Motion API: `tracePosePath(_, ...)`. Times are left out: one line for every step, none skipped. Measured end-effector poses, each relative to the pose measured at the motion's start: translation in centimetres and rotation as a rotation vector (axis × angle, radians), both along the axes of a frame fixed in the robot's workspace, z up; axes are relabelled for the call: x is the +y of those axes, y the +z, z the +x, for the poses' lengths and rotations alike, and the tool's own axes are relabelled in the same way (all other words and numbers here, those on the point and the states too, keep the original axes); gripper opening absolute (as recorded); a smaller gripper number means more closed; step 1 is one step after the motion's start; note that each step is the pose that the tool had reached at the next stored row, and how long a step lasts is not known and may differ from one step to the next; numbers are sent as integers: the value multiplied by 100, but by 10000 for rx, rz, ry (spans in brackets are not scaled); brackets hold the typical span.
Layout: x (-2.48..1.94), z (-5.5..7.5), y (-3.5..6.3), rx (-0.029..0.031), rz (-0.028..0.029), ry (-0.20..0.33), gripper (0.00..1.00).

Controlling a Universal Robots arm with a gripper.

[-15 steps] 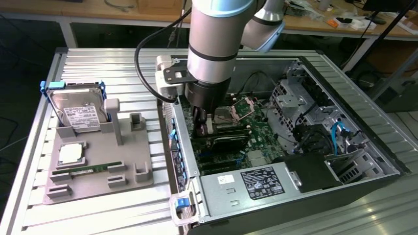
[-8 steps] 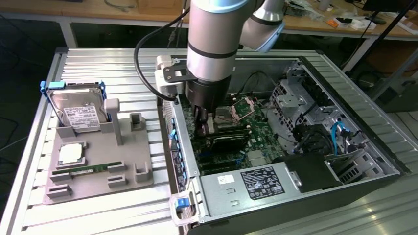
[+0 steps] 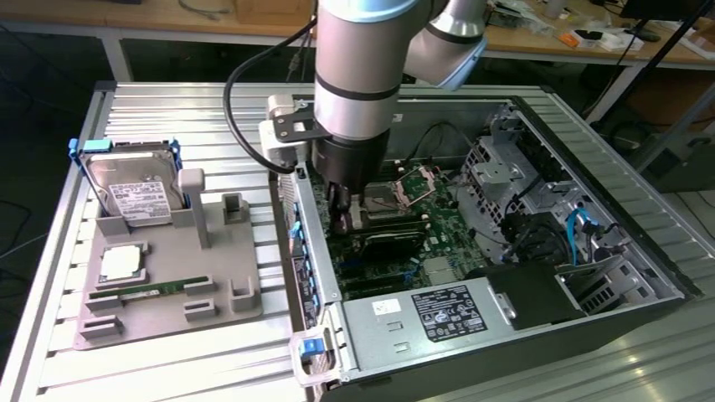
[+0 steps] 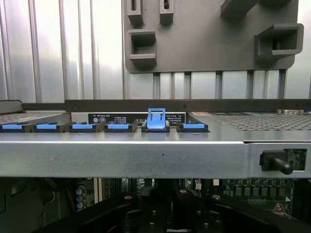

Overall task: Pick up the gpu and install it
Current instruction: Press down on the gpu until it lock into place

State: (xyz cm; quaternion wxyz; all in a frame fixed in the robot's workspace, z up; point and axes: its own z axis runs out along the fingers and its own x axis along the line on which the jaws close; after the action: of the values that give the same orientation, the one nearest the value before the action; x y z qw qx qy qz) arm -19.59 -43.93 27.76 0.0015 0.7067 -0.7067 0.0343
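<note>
Exterior view: we see the arm (image 3: 355, 75) reaching down into the open computer case (image 3: 625, 251), which lies on its side on the ribbed metal worktop (image 3: 201, 109). We place the gripper (image 3: 344, 213) low over the motherboard (image 3: 441, 226), just beside the case wall on the exterior view's left; its fingers (image 3: 338, 209) are drawn together, and whether they clamp anything we cannot tell. We take the dark flat card lying just below the gripper, over the green board, to be the gpu (image 3: 386, 245), though its outline is partly hidden. On the exterior view's left, close beside the case, a grey holder tray (image 3: 167, 276) carries a silver hard drive (image 3: 134, 188) standing upright and a green RAM stick (image 3: 151, 291) lying flat. In the wrist view we look across the case edge, where blue slot clips (image 4: 156, 120) sit in a row, one raised.
</note>
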Motion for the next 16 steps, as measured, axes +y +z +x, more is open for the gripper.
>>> tracePosePath(0,-3,-3,2,-2,1,11)
tracePosePath(-1,-6,-8,3,-4,2,11)
tracePosePath(-1,-11,-15,5,-7,1,11)
tracePosePath(-2,-14,-24,4,-6,2,11)
tracePosePath(-2,-18,-33,1,-4,1,11)
tracePosePath(-2,-24,-41,4,-11,1,11)
tracePosePath(-3,-29,-51,5,-14,2,11)
tracePosePath(-3,-33,-58,5,-17,2,11)
tracePosePath(-3,-38,-70,3,-17,2,11)
tracePosePath(-3,-38,-71,2,-21,2,11)
tracePosePath(-3,-38,-65,0,-30,2,11)
tracePosePath(-1,-38,-55,-5,-41,1,11)
tracePosePath(0,-37,-41,-14,-36,1,11)
tracePosePath(-1,-37,-18,-16,-44,2,11)
tracePosePath(-1,-38,14,-6,-63,2,11)
tracePosePath(-1,-38,61,-14,-81,1,11)
